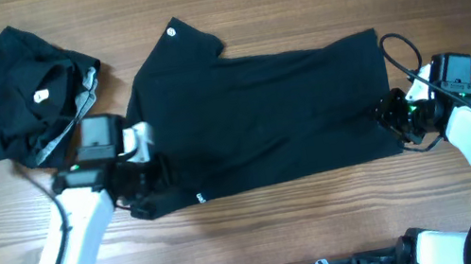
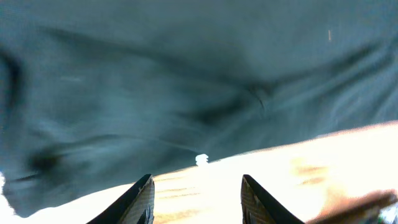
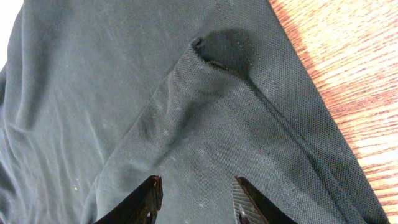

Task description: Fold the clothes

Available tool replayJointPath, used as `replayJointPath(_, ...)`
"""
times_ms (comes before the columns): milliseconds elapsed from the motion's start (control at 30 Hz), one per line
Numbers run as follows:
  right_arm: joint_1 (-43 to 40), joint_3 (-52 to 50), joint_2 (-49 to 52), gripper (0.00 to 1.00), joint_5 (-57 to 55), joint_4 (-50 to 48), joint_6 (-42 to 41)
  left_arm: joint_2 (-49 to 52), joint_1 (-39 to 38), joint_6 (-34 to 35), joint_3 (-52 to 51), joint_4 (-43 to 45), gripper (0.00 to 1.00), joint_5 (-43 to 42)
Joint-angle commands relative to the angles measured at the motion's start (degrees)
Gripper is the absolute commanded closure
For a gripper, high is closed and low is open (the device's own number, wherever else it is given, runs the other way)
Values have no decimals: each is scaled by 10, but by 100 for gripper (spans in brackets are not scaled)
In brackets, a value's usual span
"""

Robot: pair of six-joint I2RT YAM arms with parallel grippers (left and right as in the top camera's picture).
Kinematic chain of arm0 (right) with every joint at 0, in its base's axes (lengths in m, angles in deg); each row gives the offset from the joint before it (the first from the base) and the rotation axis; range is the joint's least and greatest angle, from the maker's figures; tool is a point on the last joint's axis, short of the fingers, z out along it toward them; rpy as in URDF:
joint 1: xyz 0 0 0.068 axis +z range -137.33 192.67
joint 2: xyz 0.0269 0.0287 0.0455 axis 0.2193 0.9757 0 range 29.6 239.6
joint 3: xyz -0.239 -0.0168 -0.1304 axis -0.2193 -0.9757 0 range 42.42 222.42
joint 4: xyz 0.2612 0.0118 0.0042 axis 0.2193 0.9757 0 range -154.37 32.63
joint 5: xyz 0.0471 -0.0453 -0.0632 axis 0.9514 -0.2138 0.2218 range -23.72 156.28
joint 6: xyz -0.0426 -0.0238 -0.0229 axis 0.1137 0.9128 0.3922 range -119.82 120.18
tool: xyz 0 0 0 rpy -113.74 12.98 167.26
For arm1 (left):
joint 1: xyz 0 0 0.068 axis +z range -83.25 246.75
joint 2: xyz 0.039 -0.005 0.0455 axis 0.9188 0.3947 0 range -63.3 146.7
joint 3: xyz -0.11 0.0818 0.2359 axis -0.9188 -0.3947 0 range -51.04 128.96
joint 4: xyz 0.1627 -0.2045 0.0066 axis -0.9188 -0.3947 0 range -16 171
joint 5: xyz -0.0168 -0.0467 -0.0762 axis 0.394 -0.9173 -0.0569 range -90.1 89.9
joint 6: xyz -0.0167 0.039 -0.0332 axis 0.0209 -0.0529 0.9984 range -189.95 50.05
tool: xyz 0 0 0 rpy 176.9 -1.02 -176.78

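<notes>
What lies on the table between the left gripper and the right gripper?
The spread black shirt fills that stretch: the left gripper is at one end, the right gripper at the other. The overhead view shows this.

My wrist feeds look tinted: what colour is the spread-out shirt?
The shirt is plain black, clearest in the overhead view.

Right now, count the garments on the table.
2: a black shirt spread flat across the middle, and a crumpled black bundle at the far left, which may hide more.
</notes>
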Motion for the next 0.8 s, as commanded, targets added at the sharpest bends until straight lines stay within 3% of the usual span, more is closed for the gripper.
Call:
replayJointPath(0,2,9,-11,58,9,2,22,56,-68,-13,5,14,53,2)
replayJointPath(233,2,9,-11,57,-8,2,27,169,-107,38,5,104,57,81)
replayJointPath(367,2,9,-11,57,-11,1,31,166,-107,43,11,113,91,64)
replayJointPath(433,2,9,-11,57,-11,-1,31,166,-107,43,41,100,96,35)
replayJointPath(533,2,9,-11,57,-20,-5,30,166,-107,42,52,136,92,49)
replayJointPath(633,2,9,-11,57,-24,-5,31,179,-107,42,52,197,91,132)
replayJointPath(667,2,9,-11,57,-24,-5,30,182,-107,42,52,210,78,132)
replayJointPath(700,2,9,-11,57,-24,-5,31,183,-107,42,52,223,60,132)
replayJointPath(767,2,9,-11,58,-24,-4,31,176,-106,42,61,200,51,119)
